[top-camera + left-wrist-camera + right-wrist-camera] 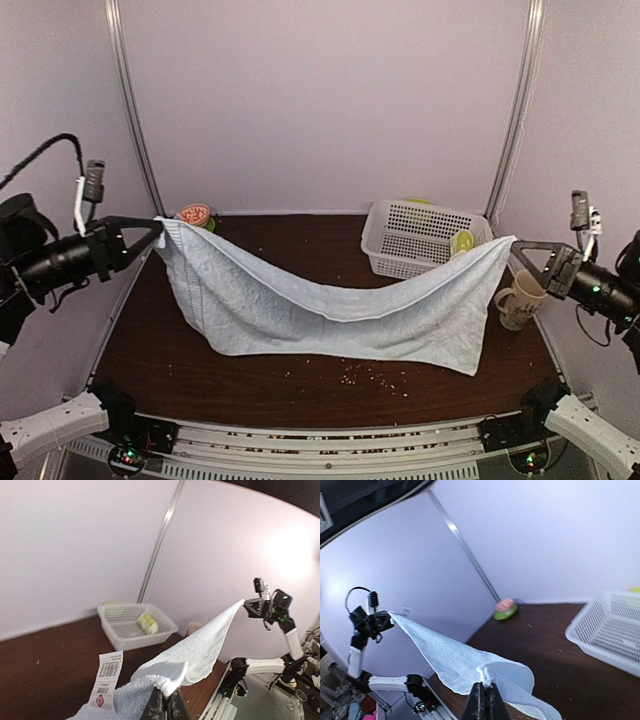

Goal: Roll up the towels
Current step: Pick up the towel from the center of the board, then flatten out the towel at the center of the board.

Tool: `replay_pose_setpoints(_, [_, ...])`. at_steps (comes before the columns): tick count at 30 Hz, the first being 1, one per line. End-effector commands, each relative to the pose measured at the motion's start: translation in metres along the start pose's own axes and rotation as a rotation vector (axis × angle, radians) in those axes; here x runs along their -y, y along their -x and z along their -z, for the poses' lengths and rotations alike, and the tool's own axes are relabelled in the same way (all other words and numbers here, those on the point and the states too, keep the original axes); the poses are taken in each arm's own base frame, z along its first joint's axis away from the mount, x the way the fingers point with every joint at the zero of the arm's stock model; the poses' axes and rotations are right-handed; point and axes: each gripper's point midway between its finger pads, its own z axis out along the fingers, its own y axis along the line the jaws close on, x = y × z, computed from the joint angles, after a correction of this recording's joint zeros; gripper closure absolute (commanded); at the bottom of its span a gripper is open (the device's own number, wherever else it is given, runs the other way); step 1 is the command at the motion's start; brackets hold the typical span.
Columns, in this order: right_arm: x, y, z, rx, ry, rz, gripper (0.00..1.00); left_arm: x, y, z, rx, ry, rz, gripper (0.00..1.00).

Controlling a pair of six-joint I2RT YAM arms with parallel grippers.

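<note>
Pale-blue towel (330, 310) strung between two raised tools, both ends well above the counter (250, 385). Pinched at one upper corner by the left tool (159, 230), fingers together on the cloth. Pinched at the opposite corner by the right tool (513, 243), likewise clamped. Sagging in the middle, lower edge on or just over the wood; cannot tell which. White printed tag (106, 685) hanging near the left grip.

At back right, a white perforated basket (400, 252) with a small lime-green towel (462, 241) bundled inside. Near the right tool, a beige mug (520, 300). At back left, a round green-and-red thing (197, 214).

Crumbs (372, 376) scattered over the dark brown wood in front. Pale lilac walls all round, metal posts in the corners.
</note>
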Motion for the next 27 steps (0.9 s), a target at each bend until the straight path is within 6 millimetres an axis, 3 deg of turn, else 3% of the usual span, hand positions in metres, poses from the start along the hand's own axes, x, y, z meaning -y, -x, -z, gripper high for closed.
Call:
replay_pose_setpoints(1, [-0.113, 0.06, 0.057, 0.098, 0.378, 0.149, 1.0, 0.077, 0.039, 0.063, 0.109, -0.231, -0.1, 1.0])
replay_pose_setpoints(4, [-0.125, 0.074, 0.066, 0.113, 0.376, 0.191, 1.0, 0.087, 0.052, 0.081, 0.167, -0.223, -0.131, 1.0])
replay_pose_setpoints(6, [-0.111, 0.073, 0.054, 0.103, 0.315, 0.192, 1.0, 0.077, 0.048, 0.076, 0.153, -0.179, -0.143, 1.0])
replay_pose_setpoints(8, [-0.085, 0.067, 0.035, 0.095, 0.22, 0.178, 1.0, 0.057, 0.035, 0.058, 0.092, -0.118, -0.126, 1.0])
replay_pose_setpoints(14, [0.007, 0.037, -0.013, 0.023, -0.111, 0.088, 1.0, -0.028, -0.03, -0.013, -0.085, 0.083, -0.035, 1.0])
replay_pose_setpoints(18, [0.083, -0.006, -0.04, -0.053, -0.353, -0.057, 1.0, -0.101, -0.083, -0.05, -0.139, 0.225, 0.127, 1.0])
replay_pose_setpoints(21, [0.131, -0.042, -0.055, -0.096, -0.483, -0.14, 1.0, -0.152, -0.126, -0.066, -0.206, 0.351, 0.23, 1.0])
replay_pose_setpoints(24, [0.165, -0.066, -0.065, -0.122, -0.576, -0.177, 1.0, -0.191, -0.141, -0.07, -0.252, 0.518, 0.255, 1.0])
replay_pose_setpoints(27, [0.19, -0.084, -0.068, -0.144, -0.658, -0.193, 1.0, -0.214, -0.15, -0.074, -0.291, 0.609, 0.273, 1.0])
